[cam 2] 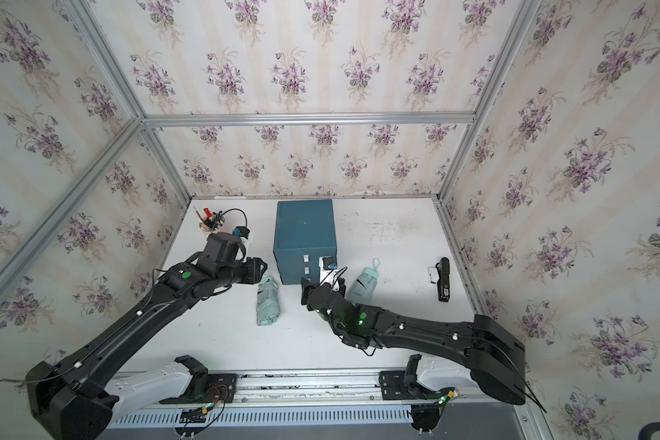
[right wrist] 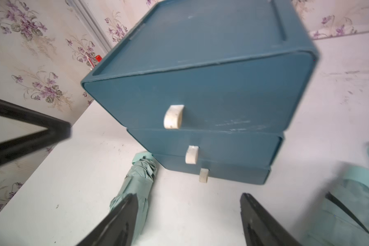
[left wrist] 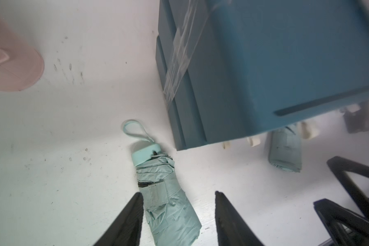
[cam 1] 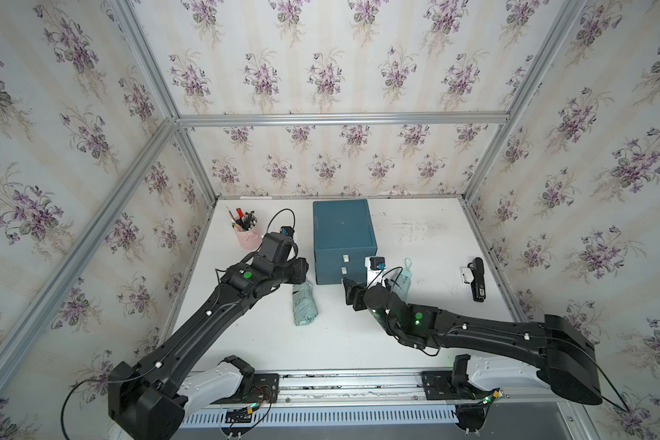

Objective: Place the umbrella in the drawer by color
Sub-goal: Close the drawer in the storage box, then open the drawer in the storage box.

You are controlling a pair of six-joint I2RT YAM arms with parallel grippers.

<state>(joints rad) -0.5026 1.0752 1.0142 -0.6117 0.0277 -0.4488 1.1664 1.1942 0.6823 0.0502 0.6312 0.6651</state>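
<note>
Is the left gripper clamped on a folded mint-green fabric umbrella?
No, the left gripper stands open, the umbrella lying on the white table.

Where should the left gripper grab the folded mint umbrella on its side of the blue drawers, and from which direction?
Probably from above, across the umbrella at its strapped middle: it lies flat on the table, and the open left gripper has a finger on each side there.

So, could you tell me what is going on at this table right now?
The job is putting umbrellas into the teal drawer cabinet, whose three drawers look shut. The left gripper hangs open over a folded mint umbrella lying on the table beside the cabinet. The right gripper, open and empty, faces the drawer fronts, a second mint umbrella beside it.
</note>
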